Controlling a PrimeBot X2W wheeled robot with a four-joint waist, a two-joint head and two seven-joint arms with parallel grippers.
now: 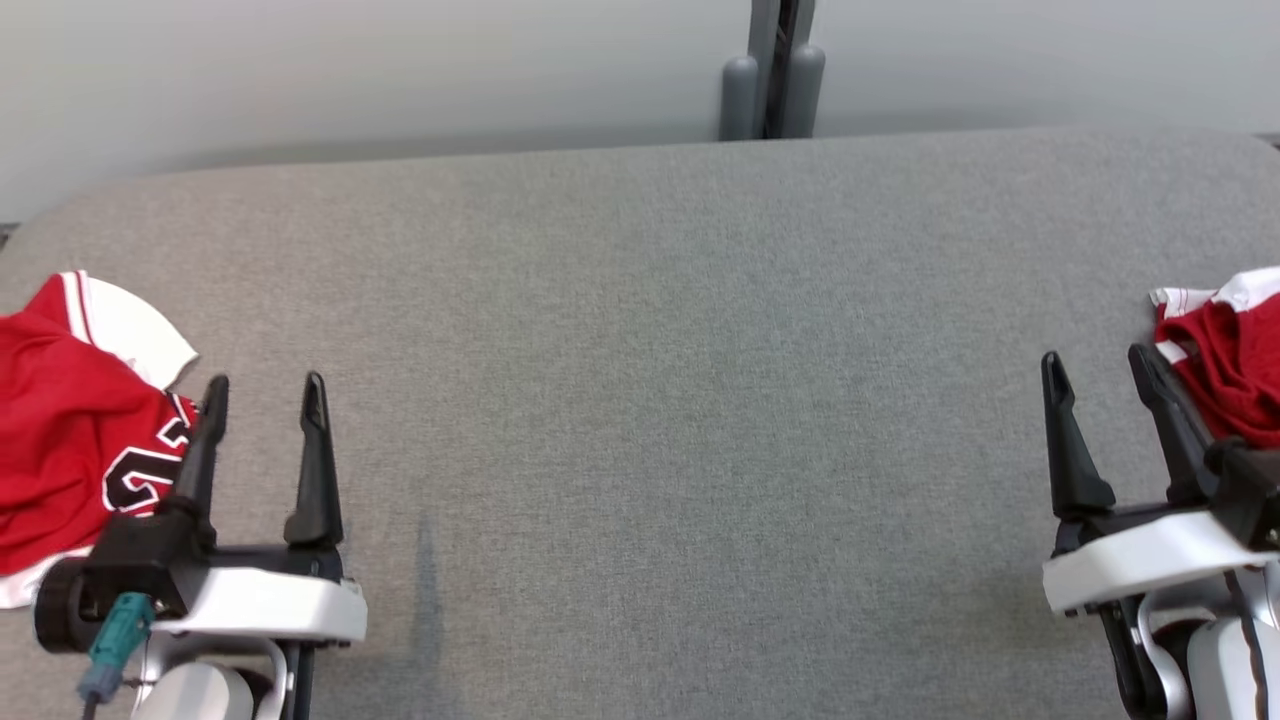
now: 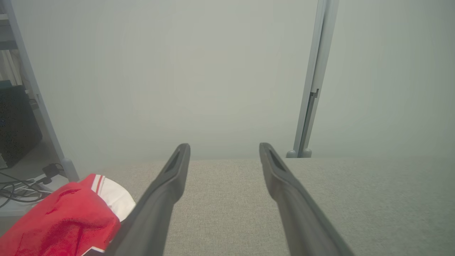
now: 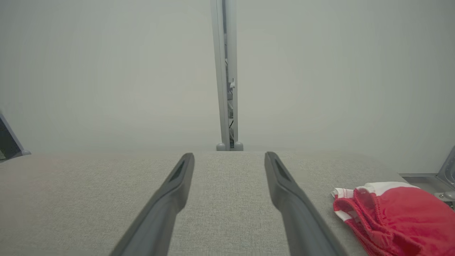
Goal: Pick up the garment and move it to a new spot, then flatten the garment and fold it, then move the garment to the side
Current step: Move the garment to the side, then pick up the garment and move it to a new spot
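Garment, a crumpled red-and-white jersey, lies left; another red garment right. Left end effector and right end effector gape empty.

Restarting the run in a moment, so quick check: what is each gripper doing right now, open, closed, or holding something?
Left gripper: open, holding nothing.
Right gripper: open, holding nothing.

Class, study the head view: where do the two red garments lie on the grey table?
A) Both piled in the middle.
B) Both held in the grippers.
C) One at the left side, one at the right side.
C: the red jersey lies by the open left gripper, the other red garment by the open right gripper.
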